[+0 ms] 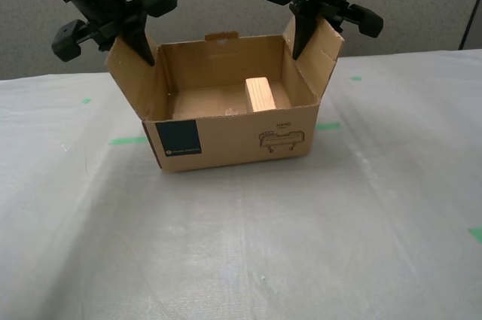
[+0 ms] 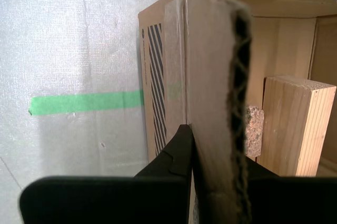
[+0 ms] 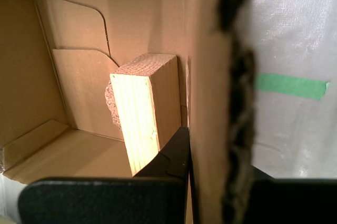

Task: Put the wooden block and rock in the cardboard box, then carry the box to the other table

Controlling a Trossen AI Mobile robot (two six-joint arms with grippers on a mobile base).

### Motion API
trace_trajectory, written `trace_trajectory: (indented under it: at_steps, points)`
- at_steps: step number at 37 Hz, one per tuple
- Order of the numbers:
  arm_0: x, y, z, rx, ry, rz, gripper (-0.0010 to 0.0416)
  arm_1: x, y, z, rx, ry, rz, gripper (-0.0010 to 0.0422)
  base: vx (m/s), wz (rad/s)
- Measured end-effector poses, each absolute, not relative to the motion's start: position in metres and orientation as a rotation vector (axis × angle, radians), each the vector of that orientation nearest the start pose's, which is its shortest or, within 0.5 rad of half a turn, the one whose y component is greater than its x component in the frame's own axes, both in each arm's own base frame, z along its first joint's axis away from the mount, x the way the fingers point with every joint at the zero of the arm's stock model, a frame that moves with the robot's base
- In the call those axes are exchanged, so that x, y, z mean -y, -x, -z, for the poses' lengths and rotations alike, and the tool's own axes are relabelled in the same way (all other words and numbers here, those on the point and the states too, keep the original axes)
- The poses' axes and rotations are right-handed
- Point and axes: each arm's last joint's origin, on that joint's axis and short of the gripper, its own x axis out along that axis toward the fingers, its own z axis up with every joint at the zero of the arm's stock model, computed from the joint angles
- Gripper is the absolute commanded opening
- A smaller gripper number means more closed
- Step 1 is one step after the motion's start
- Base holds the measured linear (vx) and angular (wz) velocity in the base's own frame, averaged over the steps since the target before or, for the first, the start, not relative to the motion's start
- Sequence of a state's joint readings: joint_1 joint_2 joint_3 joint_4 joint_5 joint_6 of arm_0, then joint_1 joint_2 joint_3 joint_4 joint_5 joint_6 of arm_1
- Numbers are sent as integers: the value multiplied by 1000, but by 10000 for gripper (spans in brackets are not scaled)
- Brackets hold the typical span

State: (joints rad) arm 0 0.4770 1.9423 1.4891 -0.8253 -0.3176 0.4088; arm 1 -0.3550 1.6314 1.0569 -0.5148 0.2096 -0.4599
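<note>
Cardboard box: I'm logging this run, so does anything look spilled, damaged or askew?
Nothing stands out. The cardboard box sits upright, the wooden block and rock inside it, my first gripper and my second gripper each clamping an end flap.

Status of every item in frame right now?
box: open, flaps up, on the table
block: inside the box, on end
rock: inside the box, beside the block
my first pincer: shut on a box flap
my second pincer: shut on the opposite flap
</note>
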Motion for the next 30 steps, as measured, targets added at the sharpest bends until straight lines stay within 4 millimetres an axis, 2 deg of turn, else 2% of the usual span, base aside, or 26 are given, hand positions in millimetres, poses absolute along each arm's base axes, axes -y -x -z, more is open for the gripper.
trace_trajectory:
  at_steps: [5,14,19,30]
  points:
    - [-187,-342,-205,-1420,-232,-398,36,116,-297,-199,-1191,316,248,0,0,0]
    - [-187,-343,-205,-1417,-237,-395,126,116,-297,-199,-1191,313,248,12,0,0]
    - [-187,-342,-205,-1417,-237,-396,182,116,-297,-199,-1190,310,248,58,0,0]
    - [-188,-342,-205,-1416,-236,-398,317,116,-297,-199,-1182,296,226,197,0,0]
